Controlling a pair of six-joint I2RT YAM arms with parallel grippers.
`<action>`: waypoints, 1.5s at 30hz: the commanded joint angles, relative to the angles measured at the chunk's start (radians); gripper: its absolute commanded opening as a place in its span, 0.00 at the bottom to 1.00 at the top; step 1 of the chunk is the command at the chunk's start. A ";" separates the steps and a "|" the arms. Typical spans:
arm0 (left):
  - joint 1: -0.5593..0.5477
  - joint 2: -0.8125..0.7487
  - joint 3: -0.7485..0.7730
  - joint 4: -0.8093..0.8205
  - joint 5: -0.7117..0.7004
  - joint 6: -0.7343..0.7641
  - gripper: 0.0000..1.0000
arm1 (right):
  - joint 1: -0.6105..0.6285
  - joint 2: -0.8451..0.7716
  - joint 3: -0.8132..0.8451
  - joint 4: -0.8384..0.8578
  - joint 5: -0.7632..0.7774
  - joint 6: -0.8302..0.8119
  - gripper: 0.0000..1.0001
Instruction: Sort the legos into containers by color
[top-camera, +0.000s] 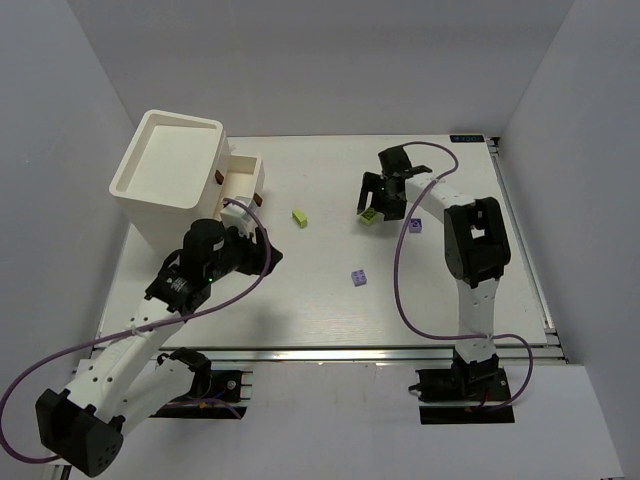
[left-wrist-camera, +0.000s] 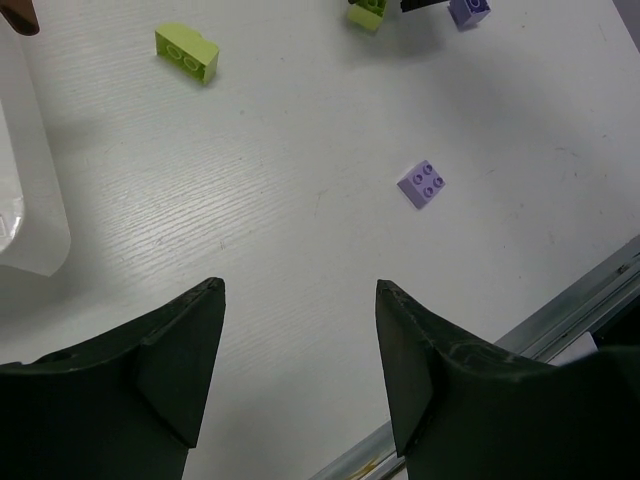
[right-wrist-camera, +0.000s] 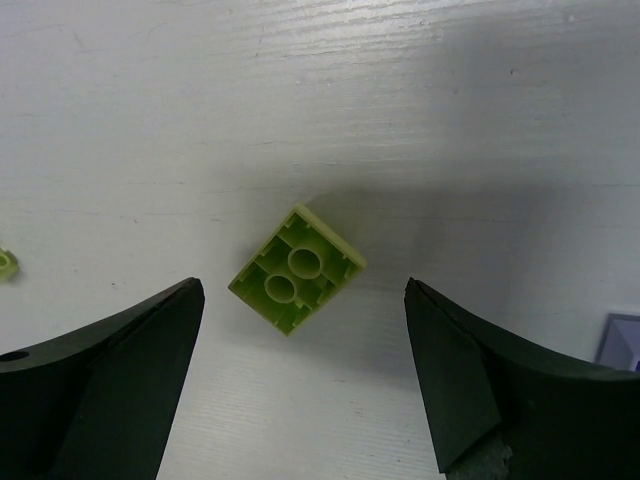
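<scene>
A yellow-green lego (right-wrist-camera: 297, 268) lies upside down on the table, between and just ahead of my open right gripper (right-wrist-camera: 305, 290); in the top view that gripper (top-camera: 372, 200) stands over the brick (top-camera: 370, 216). A second yellow-green lego (top-camera: 299, 217) (left-wrist-camera: 186, 52) lies mid-table. Two lavender legos lie apart: one (top-camera: 358, 278) (left-wrist-camera: 422, 184) in the middle, one (top-camera: 415, 226) (left-wrist-camera: 468, 9) beside the right arm. My left gripper (left-wrist-camera: 300, 290) (top-camera: 262, 252) is open and empty next to the cream-white box (top-camera: 170, 178), whose drawer (top-camera: 243, 178) stands pulled out. No dark green legos show.
The box has a recessed top and sits at the back left. The table's metal front rail (left-wrist-camera: 560, 325) runs close to the left gripper. Purple cables (top-camera: 400, 270) loop along both arms.
</scene>
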 joint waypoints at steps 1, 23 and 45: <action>-0.003 -0.037 -0.013 0.025 0.000 0.012 0.72 | 0.013 0.009 0.047 0.004 0.058 0.034 0.86; -0.003 -0.070 -0.034 0.057 0.060 0.021 0.73 | 0.027 -0.031 -0.033 0.096 0.034 -0.011 0.27; -0.003 -0.192 0.140 -0.099 0.097 -0.092 0.73 | 0.378 -0.011 0.445 0.050 -0.623 -0.638 0.00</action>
